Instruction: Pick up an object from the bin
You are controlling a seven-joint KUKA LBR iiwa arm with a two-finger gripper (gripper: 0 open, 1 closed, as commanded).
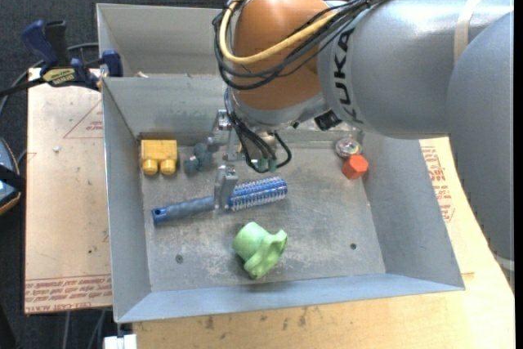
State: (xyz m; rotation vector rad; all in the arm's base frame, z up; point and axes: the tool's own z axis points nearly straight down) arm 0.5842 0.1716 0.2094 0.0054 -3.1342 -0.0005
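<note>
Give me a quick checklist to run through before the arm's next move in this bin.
1. Gripper over a thing: ok, it is at the blue brush, where the handle meets the bristles.
2. Brush lying free: ok, flat on the bin floor, nothing on it.
3. Neighbours apart: ok, the green toy and yellow block lie clear of the brush.
4. Small grey piece clear of the gripper: cannot tell.
5. Distance from the walls: ok, the gripper is mid-bin.
</note>
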